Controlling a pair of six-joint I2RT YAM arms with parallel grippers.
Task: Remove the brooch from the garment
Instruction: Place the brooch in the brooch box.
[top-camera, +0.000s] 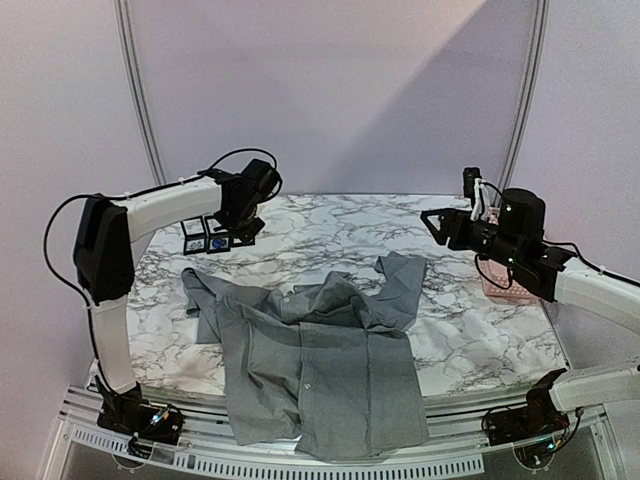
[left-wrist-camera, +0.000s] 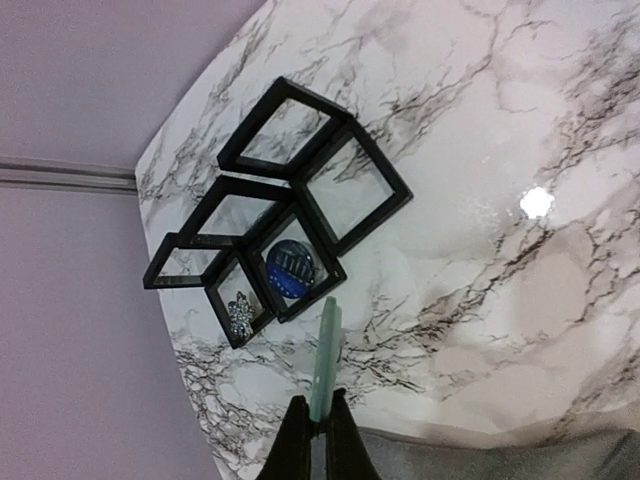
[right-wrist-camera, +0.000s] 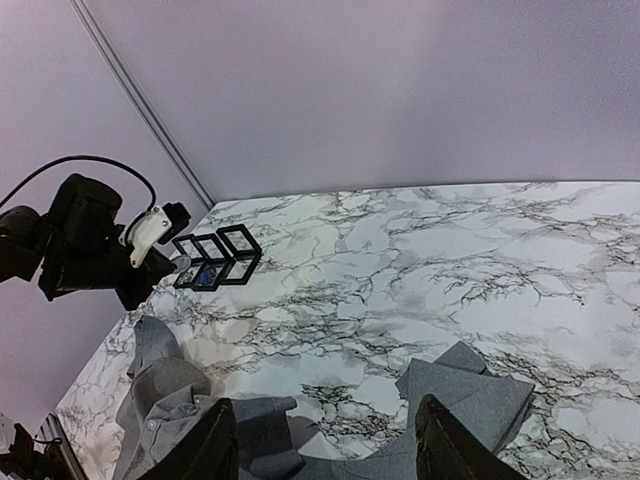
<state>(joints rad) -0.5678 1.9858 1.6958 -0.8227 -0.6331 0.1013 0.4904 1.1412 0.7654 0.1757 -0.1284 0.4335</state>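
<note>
We see the grey shirt (top-camera: 320, 360) crumpled mid-table (top-camera: 480, 340), hem over the near edge, as the left gripper (left-wrist-camera: 318, 402) pinches a thin pale strip (left-wrist-camera: 325, 350) by the black tray (left-wrist-camera: 296, 186) and the right gripper (right-wrist-camera: 328, 420) hangs spread.

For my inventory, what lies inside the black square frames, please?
The black square frames hold a round blue piece and a silvery brooch; the rest show only marble. Nothing is covered.

shirt (top-camera: 320, 370) | grey, collared, buttoned | you see it crumpled flat | table (top-camera: 480, 330) near edge, hem overhanging, one sleeve reaching far-right
</note>
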